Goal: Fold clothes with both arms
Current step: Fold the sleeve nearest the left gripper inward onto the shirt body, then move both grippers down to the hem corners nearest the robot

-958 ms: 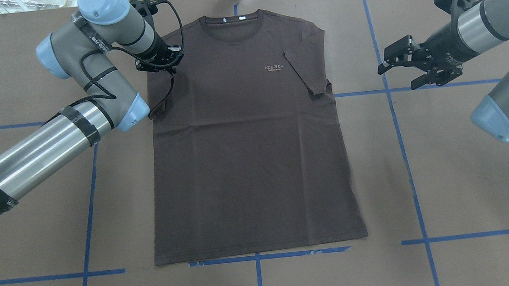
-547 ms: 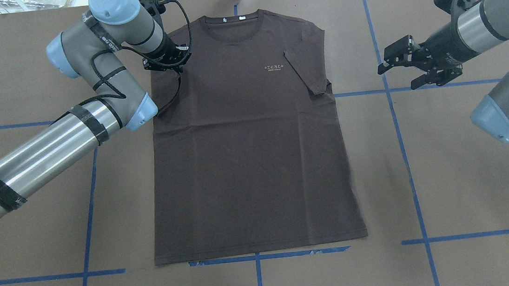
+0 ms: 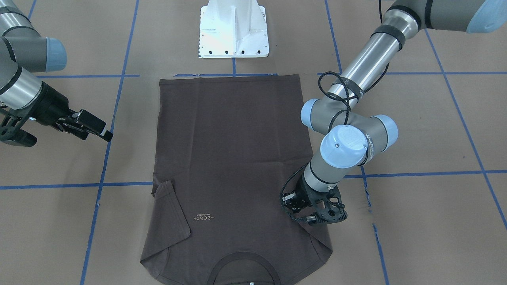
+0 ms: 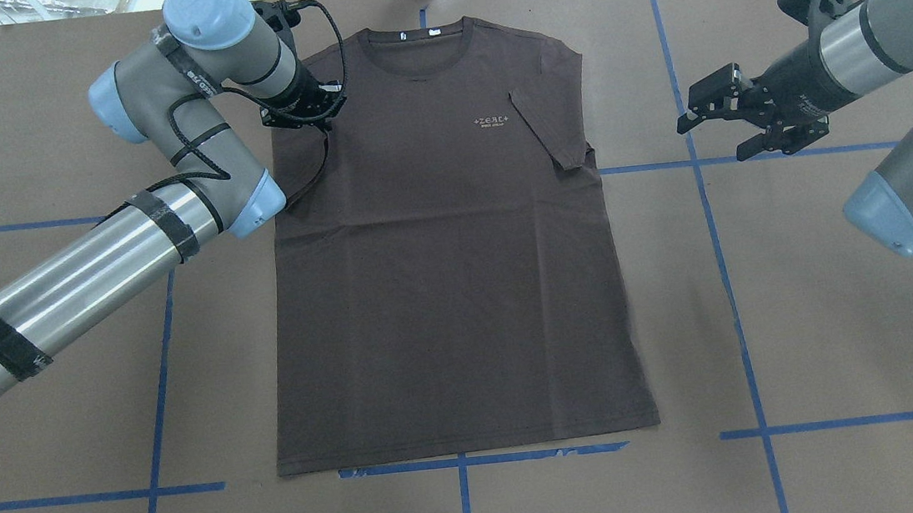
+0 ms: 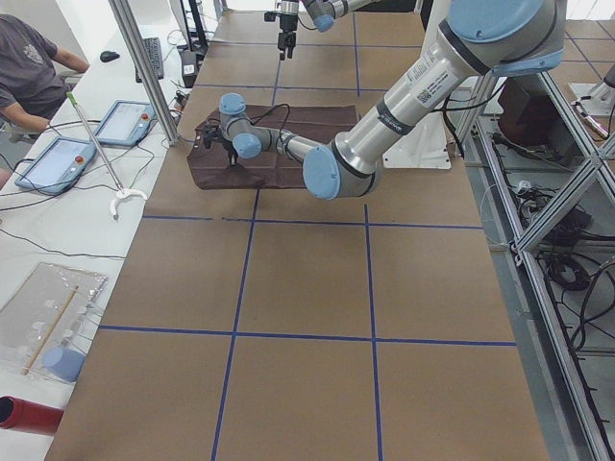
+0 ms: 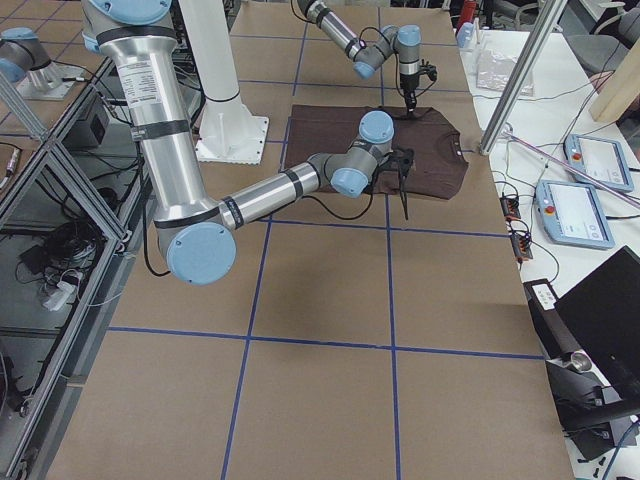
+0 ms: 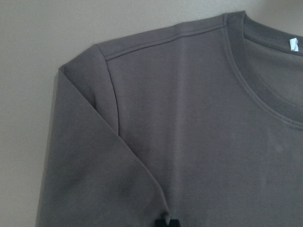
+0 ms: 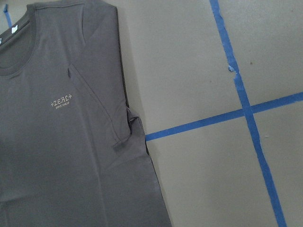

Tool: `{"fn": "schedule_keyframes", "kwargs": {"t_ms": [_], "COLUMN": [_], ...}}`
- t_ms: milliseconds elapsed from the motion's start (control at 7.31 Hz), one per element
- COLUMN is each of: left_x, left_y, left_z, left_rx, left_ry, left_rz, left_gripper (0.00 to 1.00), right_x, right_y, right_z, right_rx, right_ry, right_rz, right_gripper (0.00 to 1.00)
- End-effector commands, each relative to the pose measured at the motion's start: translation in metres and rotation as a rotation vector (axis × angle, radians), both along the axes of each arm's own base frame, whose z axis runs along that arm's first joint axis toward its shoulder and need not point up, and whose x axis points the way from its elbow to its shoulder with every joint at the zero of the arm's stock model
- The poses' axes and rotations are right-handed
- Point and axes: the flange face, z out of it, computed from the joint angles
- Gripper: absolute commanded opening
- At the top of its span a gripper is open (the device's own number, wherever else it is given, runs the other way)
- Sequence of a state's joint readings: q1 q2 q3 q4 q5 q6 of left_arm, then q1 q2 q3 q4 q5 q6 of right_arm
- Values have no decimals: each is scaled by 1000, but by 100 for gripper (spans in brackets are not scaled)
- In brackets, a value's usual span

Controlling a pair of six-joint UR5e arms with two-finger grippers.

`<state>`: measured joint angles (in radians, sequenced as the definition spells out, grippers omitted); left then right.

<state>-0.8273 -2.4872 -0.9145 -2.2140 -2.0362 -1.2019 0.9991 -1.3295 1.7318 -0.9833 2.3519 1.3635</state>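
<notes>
Now the left tool (image 4: 304, 113) clamps the T-shirt (image 4: 443, 291) sleeve; the right tool (image 4: 718, 132) hangs spread, clear of it.

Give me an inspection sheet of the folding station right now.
Surface: brown table, blue tape grid.
Job's things: T-shirt flat, face up, one sleeve folded onto chest.
Clutter: nothing seen.
Grippers: left gripper at the other shoulder, seemingly pinching that sleeve; right gripper open, off the cloth.
Cables: black cable dangles over the shirt.
Surroundings: white pedestal; operator at side bench.
</notes>
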Motion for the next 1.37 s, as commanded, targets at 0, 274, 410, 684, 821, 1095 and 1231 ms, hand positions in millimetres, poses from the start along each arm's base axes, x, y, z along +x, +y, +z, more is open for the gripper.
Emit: {"fn": "schedule_keyframes", "kwargs": {"t_ms": [0,274,410,684,821,1095,1231], "left_x": [5,6,4,-9,-26,-54,-74], "left_y": [0,1,1,16,36,78,112], "left_z": [-1,-2,-6,-24,-26,-25,-21], "left_rx": [7,13,15,10,25,50,26], "left_ry": [-4,-5,1,60,91,153,210], "left_rz": [-11,-16,-18,-46,-48,1,82], "left_gripper": [0,63,72,76,76,75,74], "right_x": [0,0,0,1,-10,-53,-74], "right_y": [0,0,1,4,21,104,149], "right_z": [-1,-1,-6,-17,-27,-39,-37], "right_rx": [-1,2,8,-9,-61,-86,-55], "right_ry": [0,-2,-7,-23,-46,-37,-7], "right_rz": [-1,-1,-1,12,9,-4,6], "right_gripper": [100,100,100,100,100,100,100]}}
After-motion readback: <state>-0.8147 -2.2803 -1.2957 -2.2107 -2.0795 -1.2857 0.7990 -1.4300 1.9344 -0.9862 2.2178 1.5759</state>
